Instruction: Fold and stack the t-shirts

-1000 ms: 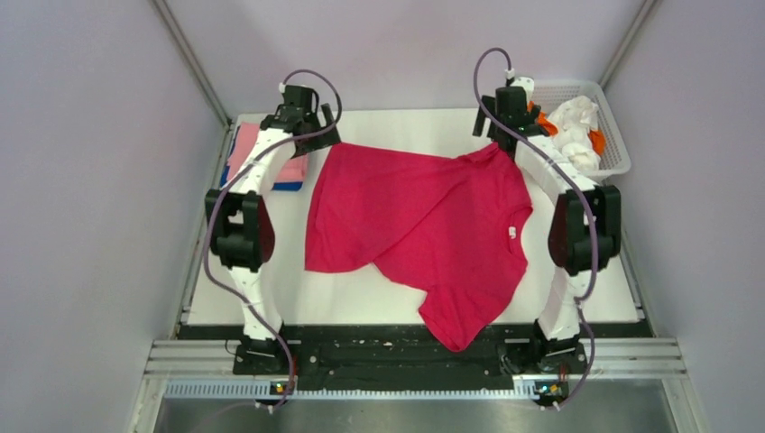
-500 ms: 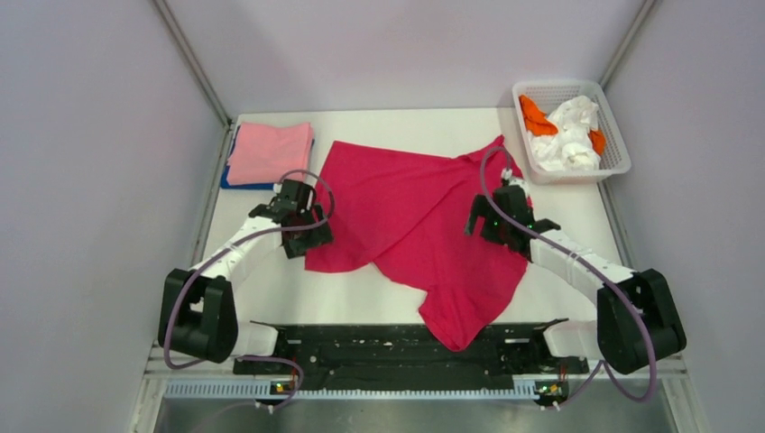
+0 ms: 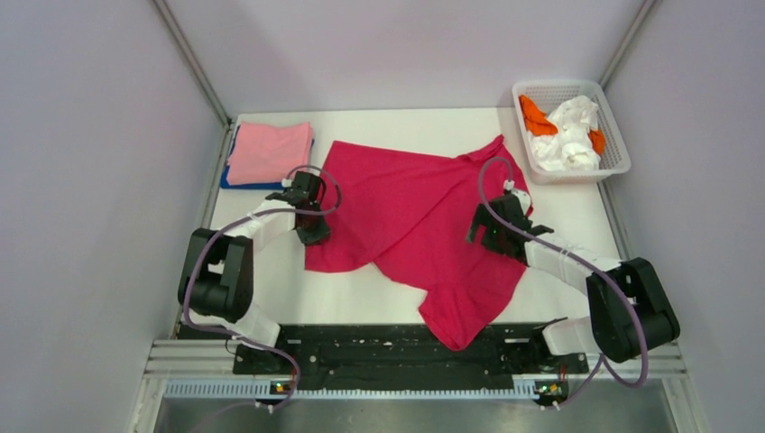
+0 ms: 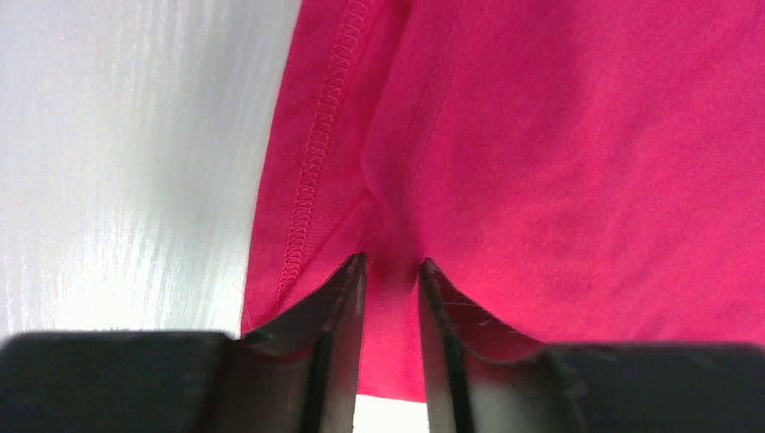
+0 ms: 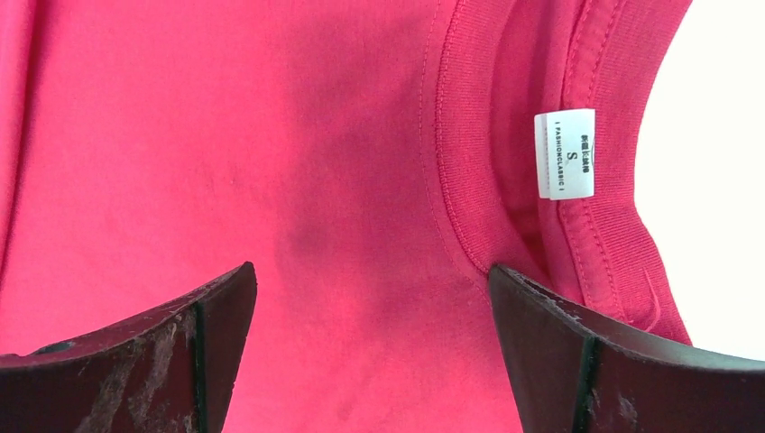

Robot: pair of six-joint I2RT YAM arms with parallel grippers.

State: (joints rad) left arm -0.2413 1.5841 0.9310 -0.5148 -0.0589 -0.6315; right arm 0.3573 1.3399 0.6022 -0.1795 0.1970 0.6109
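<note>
A large crimson-red t-shirt (image 3: 415, 216) lies crumpled and partly doubled over across the middle of the white table (image 3: 361, 293). My left gripper (image 3: 313, 236) is at the shirt's left edge. In the left wrist view its narrowed jaws (image 4: 391, 263) pinch a small ridge of red cloth just inside the stitched hem (image 4: 311, 162). My right gripper (image 3: 487, 236) hangs over the shirt's right side, jaws wide open (image 5: 372, 271) above flat cloth beside the collar (image 5: 469, 180) and its white size label (image 5: 565, 153). A folded light pink t-shirt (image 3: 268, 152) rests on a folded deep blue one (image 3: 236, 184) at the back left.
A white mesh basket (image 3: 613, 167) holding white and orange cloths stands at the back right corner. Grey walls enclose the table on three sides. The red shirt's lower tip (image 3: 456, 338) hangs over the near edge onto the black rail.
Both arms swept from the far side of the shirt down to its middle. The left gripper then closed from wide open to a pinch.
</note>
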